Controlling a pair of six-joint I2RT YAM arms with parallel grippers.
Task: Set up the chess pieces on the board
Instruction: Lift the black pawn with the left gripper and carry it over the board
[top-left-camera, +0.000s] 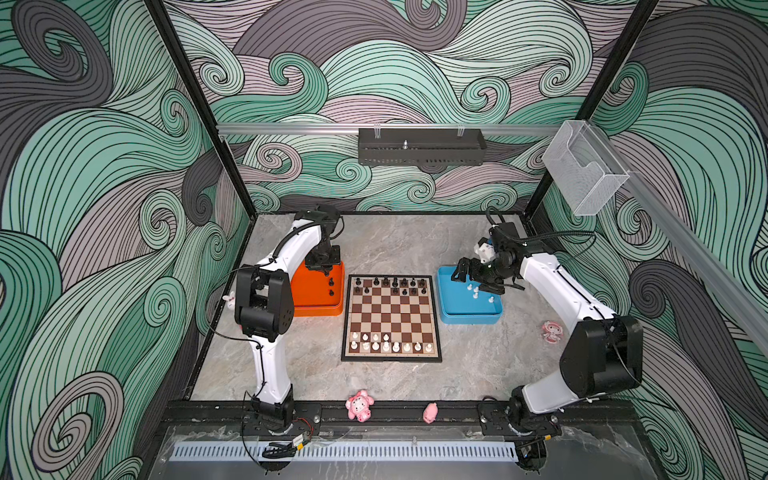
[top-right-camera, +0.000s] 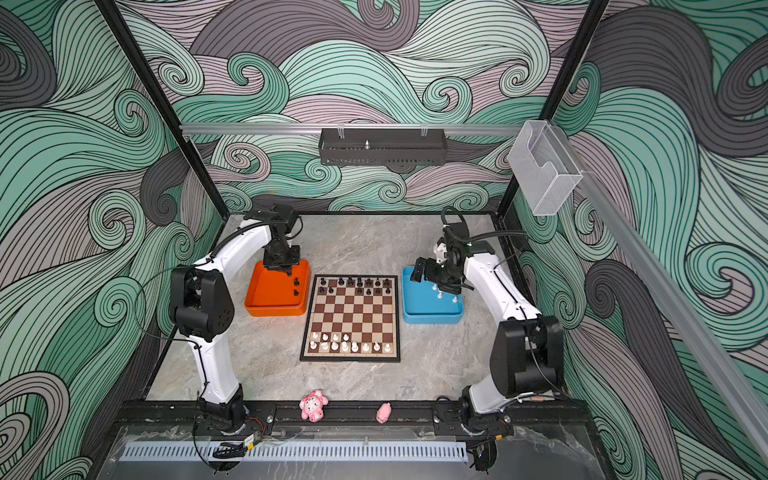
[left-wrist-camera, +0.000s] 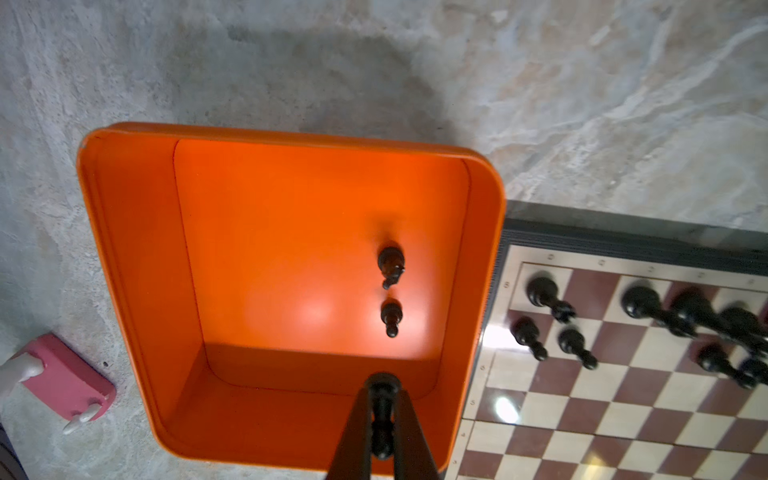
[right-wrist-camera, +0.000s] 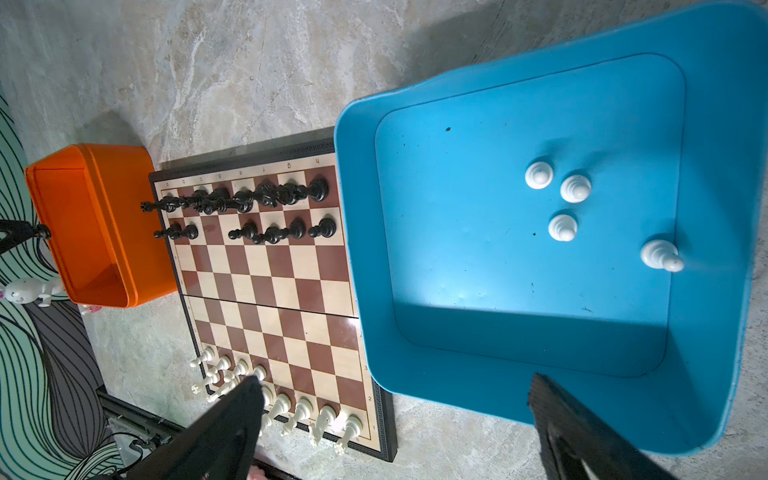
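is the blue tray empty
No, four white chess pieces stand on the floor of the blue tray in the right wrist view.

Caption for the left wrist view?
Left gripper holds a black piece over the orange tray; two more pieces inside.

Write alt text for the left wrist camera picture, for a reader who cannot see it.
Two dark fingers pinch a black chess piece over an orange tray where two more black pieces stand. Beside the tray lies the chessboard, its two end rows holding further black pieces; a pink toy sits on the grey table.
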